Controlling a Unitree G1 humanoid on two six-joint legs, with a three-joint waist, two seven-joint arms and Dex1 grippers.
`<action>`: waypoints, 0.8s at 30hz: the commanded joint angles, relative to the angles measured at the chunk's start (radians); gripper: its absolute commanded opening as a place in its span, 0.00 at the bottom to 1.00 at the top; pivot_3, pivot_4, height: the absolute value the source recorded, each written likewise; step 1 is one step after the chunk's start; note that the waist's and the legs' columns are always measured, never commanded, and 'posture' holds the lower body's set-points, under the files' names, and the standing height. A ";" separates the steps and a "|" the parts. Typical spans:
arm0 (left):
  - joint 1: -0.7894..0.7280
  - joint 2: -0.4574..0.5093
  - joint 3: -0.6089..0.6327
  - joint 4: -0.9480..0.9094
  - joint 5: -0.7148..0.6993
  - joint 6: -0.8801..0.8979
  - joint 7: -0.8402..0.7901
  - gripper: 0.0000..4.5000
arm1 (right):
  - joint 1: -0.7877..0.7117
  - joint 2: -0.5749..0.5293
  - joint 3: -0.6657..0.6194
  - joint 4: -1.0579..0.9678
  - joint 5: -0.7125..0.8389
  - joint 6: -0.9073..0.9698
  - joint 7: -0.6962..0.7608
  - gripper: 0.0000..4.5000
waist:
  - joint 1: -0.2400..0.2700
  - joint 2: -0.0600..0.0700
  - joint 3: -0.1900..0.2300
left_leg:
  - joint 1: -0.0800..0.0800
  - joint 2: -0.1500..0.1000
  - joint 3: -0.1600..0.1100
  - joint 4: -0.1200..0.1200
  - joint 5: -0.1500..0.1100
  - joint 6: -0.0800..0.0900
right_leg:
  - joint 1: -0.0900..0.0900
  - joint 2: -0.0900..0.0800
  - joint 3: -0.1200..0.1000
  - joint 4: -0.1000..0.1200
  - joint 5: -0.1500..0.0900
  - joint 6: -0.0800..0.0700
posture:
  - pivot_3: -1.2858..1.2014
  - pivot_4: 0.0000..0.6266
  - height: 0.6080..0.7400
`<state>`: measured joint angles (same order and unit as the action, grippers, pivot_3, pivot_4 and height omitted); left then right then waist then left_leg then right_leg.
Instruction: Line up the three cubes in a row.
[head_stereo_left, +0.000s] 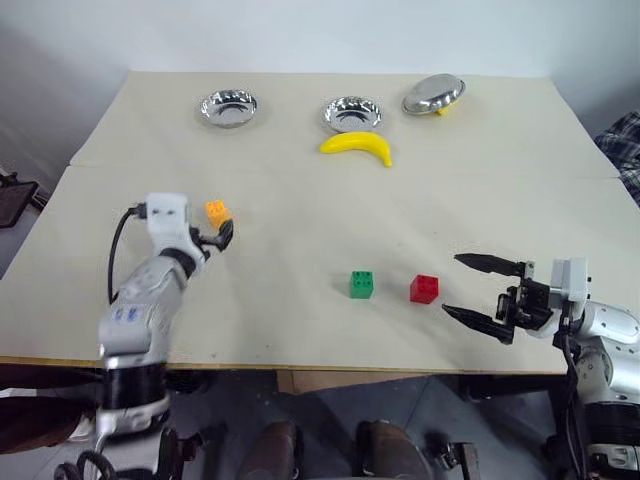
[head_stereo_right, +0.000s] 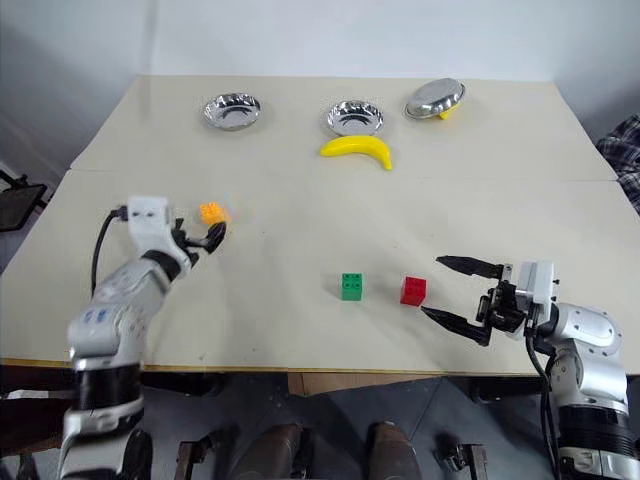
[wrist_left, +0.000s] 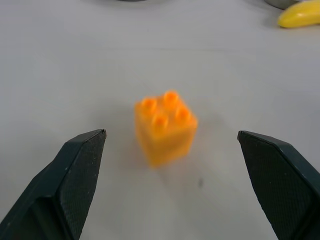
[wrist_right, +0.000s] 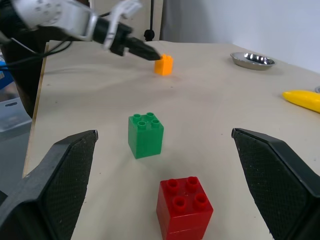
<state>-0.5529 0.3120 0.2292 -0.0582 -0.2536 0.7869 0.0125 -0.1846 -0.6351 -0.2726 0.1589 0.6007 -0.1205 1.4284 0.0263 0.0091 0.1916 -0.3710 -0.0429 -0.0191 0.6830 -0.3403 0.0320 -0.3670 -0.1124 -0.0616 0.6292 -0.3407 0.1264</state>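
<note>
On counter (head_stereo_left: 300, 320): green cube (head_stereo_left: 362, 284) & red cube (head_stereo_left: 424, 289) side by side nr front edge; orange cube (head_stereo_left: 217, 212) well apart, to their left. L gripper (wrist_left: 172, 150) at orange cube, jaws apart; R gripper (head_stereo_left: 470, 287) just beside red cube, jaws apart.

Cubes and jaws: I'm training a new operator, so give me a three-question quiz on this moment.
1. True or false: the orange cube is gripped by the left gripper.
2. Which cube lies nearest the right gripper: a) green cube b) red cube c) orange?
3. Fill in: the banana lies beside the ____ bowl.

Key: 1 false, jaws open, apart from it; 2 b; 3 middle.
</note>
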 joint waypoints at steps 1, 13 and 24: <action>-0.092 -0.044 0.020 0.095 0.041 0.016 0.101 1.00 | 0.015 -0.011 -0.015 -0.038 0.020 0.003 0.003 1.00 | 0.000 0.000 0.000 | 0.000 0.000 0.000 0.000 0.000 0.000 | 0.000 0.000 0.000 0.000 0.000 0.000 | 0.52 0.24 1.00; -0.225 -0.091 0.045 0.267 0.066 0.030 0.195 0.91 | 0.070 0.004 -0.035 -0.034 0.023 -0.025 0.006 1.00 | 0.000 -0.001 0.000 | -0.001 0.000 0.002 -0.001 0.000 0.000 | -0.003 0.000 -0.002 0.002 0.000 0.000 | 0.52 0.24 1.00; -0.202 0.028 -0.024 0.292 0.077 -0.067 -0.010 0.33 | 0.066 0.016 -0.032 0.015 0.018 -0.071 0.014 1.00 | -0.001 0.000 0.000 | -0.001 0.000 0.002 0.000 0.000 -0.001 | -0.004 0.001 -0.002 0.003 0.000 0.000 | 0.52 0.24 1.00</action>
<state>-0.7561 0.3144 0.2185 0.2426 -0.1881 0.7867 0.0640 -0.1142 -0.6226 -0.2815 0.1735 0.6027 -0.1722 1.4313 0.0257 0.0086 0.1918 -0.3719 -0.0429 -0.0169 0.6828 -0.3400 0.0313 -0.3711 -0.1119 -0.0639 0.6324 -0.3406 0.1265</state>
